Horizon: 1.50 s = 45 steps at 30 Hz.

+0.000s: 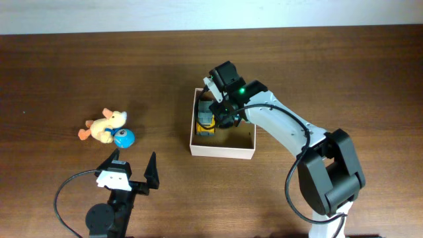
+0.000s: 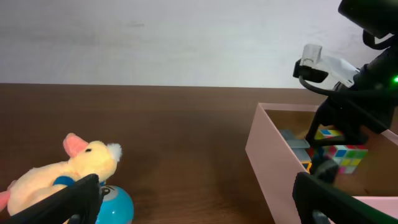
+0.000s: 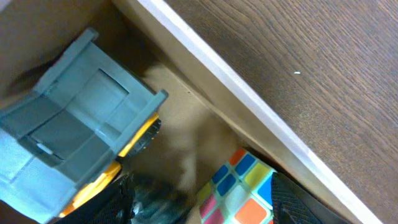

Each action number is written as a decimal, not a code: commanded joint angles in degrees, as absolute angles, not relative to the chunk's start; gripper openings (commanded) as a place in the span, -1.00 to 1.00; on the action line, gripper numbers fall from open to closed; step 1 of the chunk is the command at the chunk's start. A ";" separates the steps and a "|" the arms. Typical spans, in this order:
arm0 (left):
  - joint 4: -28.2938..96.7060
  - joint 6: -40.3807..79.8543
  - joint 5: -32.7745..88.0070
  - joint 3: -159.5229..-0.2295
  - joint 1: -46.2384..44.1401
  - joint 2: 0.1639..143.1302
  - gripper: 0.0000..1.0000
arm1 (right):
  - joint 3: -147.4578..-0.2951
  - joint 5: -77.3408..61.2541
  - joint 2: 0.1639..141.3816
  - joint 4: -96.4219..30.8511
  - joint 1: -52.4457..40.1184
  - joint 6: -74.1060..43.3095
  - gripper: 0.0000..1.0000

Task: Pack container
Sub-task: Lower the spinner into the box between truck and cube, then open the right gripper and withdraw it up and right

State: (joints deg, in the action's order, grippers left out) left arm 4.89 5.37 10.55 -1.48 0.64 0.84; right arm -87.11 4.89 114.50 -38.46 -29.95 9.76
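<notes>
**Overhead:** The shallow square container [image 1: 222, 151], thin white walls w/ tan cardboard inside, sits on the dark brown wooden table [image 1: 66, 66], a bit right of ctr. The right arm comes in from the near right. The right gripper [image 1: 213, 114] is down over the middle of the container's far half, beside a yellow-and-grey plastic toy truck [image 1: 206, 124] lying by the left wall. Well off to the left is a yellow plush animal w/ orange feet [image 1: 104, 125], w/ a small shiny blue ball [image 1: 123, 137] touching its near-right side. The left gripper [image 1: 131, 170] hangs nearer than both, jaws spread wide, nothing btwn them.

**Left wrist:** Its own dark fingers [image 2: 62, 202] show in the bottom corners, far apart and empty. Plush animal and ball are close, on the left. The container is on the right. Inside it are the truck's grey bed and, past that, a multicolour puzzle cube [image 2: 341, 154], w/ the right arm's black parts over it.

**Right wrist:** The cube lies low in the middle, btwn the two dark fingers [image 3: 121, 202]. Jaws are partly apart. There is a clear gap on the cube's left side, while the right finger is v. close to it; can't tell if it touches. Nothing is clamped. The truck lies to the left on the tan floor, apart from the cube. The white wall runs diagonally, w/ table beyond.
</notes>
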 commanded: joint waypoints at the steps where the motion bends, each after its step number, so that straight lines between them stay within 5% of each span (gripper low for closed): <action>1: 4.75 4.27 11.16 -1.13 0.38 0.40 0.99 | -87.92 3.22 114.85 -38.09 -29.47 13.21 0.29; 15: 4.75 4.27 11.16 -1.13 0.38 0.40 0.99 | -89.41 2.33 113.65 -39.44 -29.61 13.06 0.29; 28: 4.75 4.27 11.16 -1.13 0.38 0.40 0.99 | -100.82 -0.12 103.68 -55.35 -28.60 5.45 0.31; 37: 4.75 4.27 11.16 -1.13 0.38 0.40 0.98 | -101.27 8.45 98.10 -64.58 -17.23 -17.76 0.46; 45: 4.75 4.27 11.16 -1.13 0.38 0.40 0.99 | -101.25 8.67 98.21 -71.05 -4.12 -21.96 0.68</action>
State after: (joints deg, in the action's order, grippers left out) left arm 4.89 5.39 10.55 -1.48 0.64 0.84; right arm -100.40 7.07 98.94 -69.84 -8.29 -18.28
